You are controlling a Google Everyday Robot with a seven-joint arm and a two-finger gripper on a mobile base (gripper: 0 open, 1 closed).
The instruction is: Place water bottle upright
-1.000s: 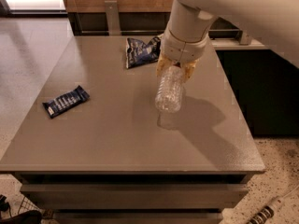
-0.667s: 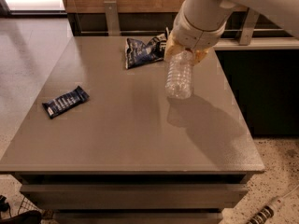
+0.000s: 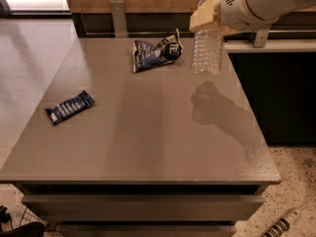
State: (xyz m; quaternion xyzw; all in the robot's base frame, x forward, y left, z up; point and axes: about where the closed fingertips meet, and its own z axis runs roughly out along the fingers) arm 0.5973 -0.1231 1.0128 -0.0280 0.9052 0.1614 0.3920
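The water bottle [image 3: 207, 51] is clear ribbed plastic. It hangs upright, base down, in the air above the far right part of the grey table [image 3: 148, 132]. Its cap and label are cut off by the top edge of the picture. My gripper [image 3: 210, 11] is shut on the bottle's upper part, with a tan finger pad [image 3: 203, 15] showing on the left side. The white arm comes in from the upper right. The bottle's shadow falls on the table below it.
A crumpled dark blue chip bag [image 3: 157, 52] lies at the back centre of the table. A dark blue snack bar [image 3: 69, 106] lies near the left edge. A wooden wall and a metal bracket [image 3: 118, 16] stand behind the table. Drawers sit below the front edge.
The gripper has lifted the bottle up and toward the back right, and the bottle has swung from tilted to hanging upright.
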